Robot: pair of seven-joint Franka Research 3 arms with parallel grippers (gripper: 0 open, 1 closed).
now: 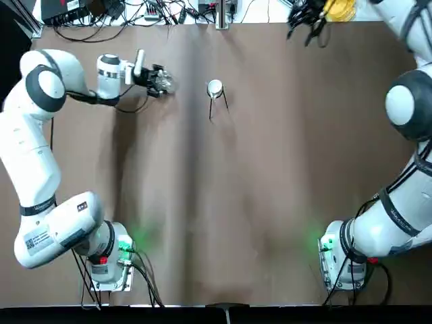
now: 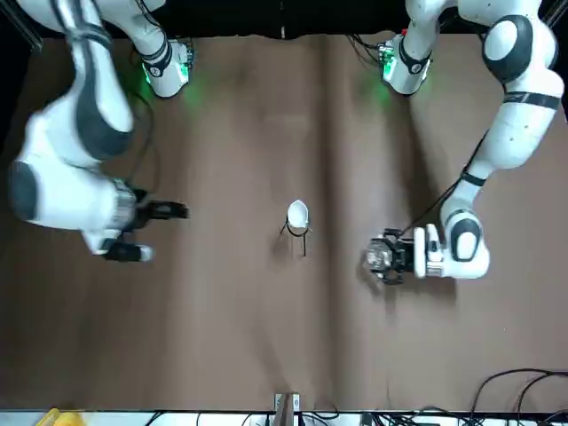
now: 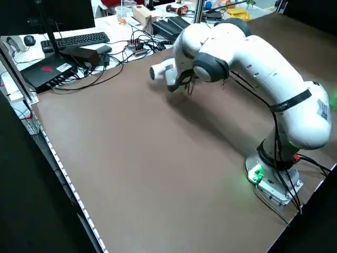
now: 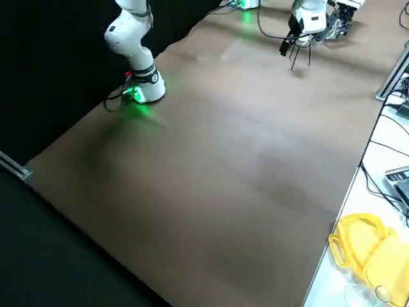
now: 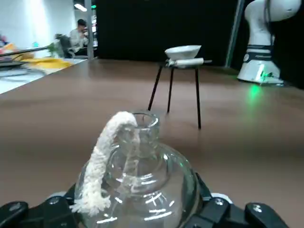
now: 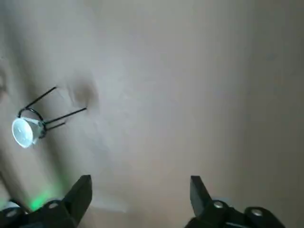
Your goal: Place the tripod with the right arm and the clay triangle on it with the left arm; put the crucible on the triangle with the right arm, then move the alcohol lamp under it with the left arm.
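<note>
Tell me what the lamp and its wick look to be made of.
Lamp: clear, glossy glass, judging by sharp glints and the far side showing through its wall. Wick: matte white twisted fibre, probably cotton, given the rope-like strands and frayed end.

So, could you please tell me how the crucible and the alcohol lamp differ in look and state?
The crucible is opaque white; the alcohol lamp is clear glass with a rope wick. The crucible sits atop the tripod, while the lamp is between the left arm's fingers. Both are open-topped.
</note>
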